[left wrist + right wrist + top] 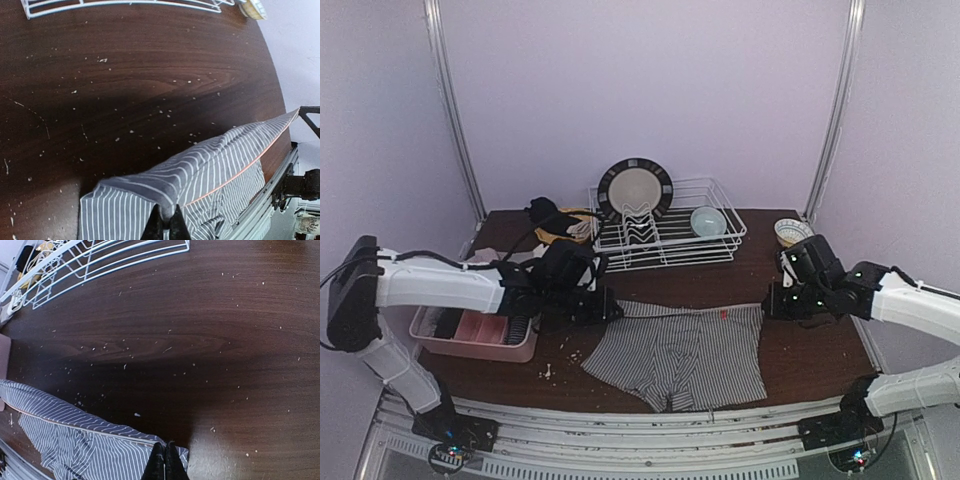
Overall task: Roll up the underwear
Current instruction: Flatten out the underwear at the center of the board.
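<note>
Two closed grips: left gripper (165, 226) and right gripper (164, 460) each pinch one end of the waistband (692, 312) of the underwear (680, 358), spread along the worktop's front edge; roll likely just starting; next, carry waistband forward evenly.

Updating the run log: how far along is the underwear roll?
Done: the left gripper and right gripper each have jaws shut on a waistband corner of the underwear. In hand: the waistband is stretched between them. Left: the rolling itself; no turn shows, and the legs lie flat.
</note>
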`<state>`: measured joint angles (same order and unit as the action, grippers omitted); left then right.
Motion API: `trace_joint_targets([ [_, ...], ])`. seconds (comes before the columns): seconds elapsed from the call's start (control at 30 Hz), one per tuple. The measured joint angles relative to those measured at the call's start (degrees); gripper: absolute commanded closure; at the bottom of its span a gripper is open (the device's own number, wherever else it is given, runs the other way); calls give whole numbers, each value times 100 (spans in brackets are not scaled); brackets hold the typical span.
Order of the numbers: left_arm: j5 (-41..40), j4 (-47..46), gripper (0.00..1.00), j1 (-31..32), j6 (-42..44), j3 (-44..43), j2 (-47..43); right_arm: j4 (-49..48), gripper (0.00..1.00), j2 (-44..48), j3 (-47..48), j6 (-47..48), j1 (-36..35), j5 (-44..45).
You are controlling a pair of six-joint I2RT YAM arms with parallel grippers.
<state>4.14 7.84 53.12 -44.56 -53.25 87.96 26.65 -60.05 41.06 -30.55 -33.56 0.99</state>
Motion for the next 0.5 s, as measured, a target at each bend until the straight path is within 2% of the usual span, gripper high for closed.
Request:
trace_joint_targets([
  [0.1, 400, -175, 100, -348, 20, -175, 614, -431, 100, -640, 61, -17, 142, 63],
  [0.13, 522, -205, 93, -442, 39, -278, 811, -538, 100, -898, 107, -26, 188, 96],
  [0.2, 721, -223, 56, -608, 101, -535, 1163, -678, 75, -1325, 208, -76, 293, 181],
  [0.27, 826, -210, 31, -734, 168, -785, 1410, -780, 51, -1683, 313, -170, 437, 291],
  [0.33, 844, -170, 4, -824, 243, -992, 1528, -826, 37, -1864, 382, -197, 538, 439],
  [0.4, 798, 0, 2, -892, 393, -1198, 1512, -826, 31, -1827, 393, -216, 579, 610],
  [0.5, 636, 144, 2, -883, 636, -1292, 1287, -739, 32, -1373, 385, -133, 509, 824],
])
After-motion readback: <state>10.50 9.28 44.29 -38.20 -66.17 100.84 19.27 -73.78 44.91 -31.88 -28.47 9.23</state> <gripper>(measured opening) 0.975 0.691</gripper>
